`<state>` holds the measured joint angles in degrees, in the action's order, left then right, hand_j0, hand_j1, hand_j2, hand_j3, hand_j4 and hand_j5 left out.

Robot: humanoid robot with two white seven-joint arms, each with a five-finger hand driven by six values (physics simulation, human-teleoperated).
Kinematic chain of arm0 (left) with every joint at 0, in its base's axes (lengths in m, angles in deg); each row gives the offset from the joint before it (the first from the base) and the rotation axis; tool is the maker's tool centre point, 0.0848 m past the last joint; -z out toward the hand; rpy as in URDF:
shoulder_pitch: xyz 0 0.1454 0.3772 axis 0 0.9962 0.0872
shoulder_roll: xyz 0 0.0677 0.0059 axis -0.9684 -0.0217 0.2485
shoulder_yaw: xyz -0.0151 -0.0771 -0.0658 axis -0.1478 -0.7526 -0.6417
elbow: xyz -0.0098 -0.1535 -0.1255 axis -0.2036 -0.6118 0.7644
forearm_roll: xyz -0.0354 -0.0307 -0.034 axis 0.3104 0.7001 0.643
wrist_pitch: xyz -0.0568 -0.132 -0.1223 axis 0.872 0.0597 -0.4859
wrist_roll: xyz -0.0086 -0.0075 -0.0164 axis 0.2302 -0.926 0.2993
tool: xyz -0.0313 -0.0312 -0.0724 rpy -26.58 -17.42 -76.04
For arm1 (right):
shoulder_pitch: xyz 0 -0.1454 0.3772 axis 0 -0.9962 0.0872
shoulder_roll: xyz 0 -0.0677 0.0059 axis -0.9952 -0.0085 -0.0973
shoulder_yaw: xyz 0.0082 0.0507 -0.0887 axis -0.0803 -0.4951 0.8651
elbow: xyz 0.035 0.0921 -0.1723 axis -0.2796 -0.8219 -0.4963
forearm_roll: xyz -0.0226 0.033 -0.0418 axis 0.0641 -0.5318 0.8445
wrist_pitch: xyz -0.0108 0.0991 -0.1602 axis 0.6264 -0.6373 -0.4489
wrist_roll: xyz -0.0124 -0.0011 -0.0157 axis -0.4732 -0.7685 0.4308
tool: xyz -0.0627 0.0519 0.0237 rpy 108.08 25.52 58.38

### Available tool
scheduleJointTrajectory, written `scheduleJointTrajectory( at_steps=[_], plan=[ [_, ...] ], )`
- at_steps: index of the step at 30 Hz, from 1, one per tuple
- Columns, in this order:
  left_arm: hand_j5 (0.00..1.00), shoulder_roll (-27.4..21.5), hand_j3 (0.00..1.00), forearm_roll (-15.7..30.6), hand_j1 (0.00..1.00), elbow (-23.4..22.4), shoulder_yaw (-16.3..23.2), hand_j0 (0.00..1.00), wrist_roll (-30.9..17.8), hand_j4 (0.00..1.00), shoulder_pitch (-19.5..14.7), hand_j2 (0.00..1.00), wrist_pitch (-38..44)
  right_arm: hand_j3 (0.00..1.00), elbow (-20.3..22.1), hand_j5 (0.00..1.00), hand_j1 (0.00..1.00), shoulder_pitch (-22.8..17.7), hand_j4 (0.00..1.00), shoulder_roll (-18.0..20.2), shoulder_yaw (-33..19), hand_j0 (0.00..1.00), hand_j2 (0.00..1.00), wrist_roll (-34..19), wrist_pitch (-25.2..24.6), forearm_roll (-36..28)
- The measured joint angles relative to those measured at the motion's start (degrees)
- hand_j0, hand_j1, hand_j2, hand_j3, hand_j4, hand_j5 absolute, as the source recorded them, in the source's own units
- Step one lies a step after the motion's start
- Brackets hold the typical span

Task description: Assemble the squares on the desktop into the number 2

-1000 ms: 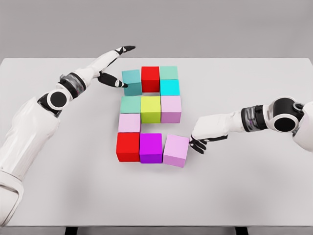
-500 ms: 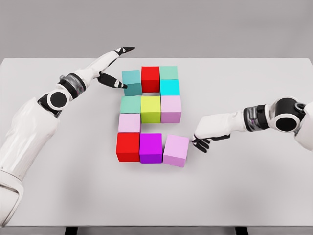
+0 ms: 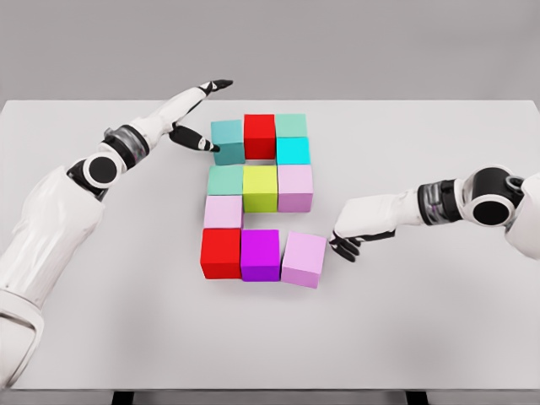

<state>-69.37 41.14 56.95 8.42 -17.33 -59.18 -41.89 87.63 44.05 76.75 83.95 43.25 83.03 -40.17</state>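
Note:
Coloured cubes lie in a 2-like shape on the white table point(image 3: 439, 321). Top row: teal cube point(image 3: 227, 141), red cube point(image 3: 259, 135), green cube point(image 3: 291, 126), with a cyan cube point(image 3: 293, 151) under the green one. Middle row: mint cube point(image 3: 225, 180), yellow cube point(image 3: 260, 187), lilac cube point(image 3: 295, 186). A pale pink cube point(image 3: 223, 212) sits below the mint one. Bottom row: red cube point(image 3: 221, 252), magenta cube point(image 3: 260, 254), and a pink cube point(image 3: 304, 259) turned slightly askew. My left hand point(image 3: 201, 118) is open, its thumb touching the teal cube's left side. My right hand point(image 3: 344, 243) is open, fingertips just right of the pink cube.
The table's front edge runs along the bottom of the view and its far edge lies behind the cubes. Both arms reach in over the table from the sides.
My right hand has stayed about where it was, by the pink cube's right edge. The left arm and the cubes have not moved.

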Motion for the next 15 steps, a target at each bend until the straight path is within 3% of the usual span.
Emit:
scheduleJointTrajectory(
  at_steps=[15],
  plan=[
    [1.00,-0.2,1.00,-0.6,1.00,0.3,0.0,1.00,0.0,1.00,0.2,1.00,0.1,0.19,-0.2,0.19,0.19,0.6,0.19,-0.6,0.0,0.19,0.19,0.0,0.0,0.0]
  ],
)
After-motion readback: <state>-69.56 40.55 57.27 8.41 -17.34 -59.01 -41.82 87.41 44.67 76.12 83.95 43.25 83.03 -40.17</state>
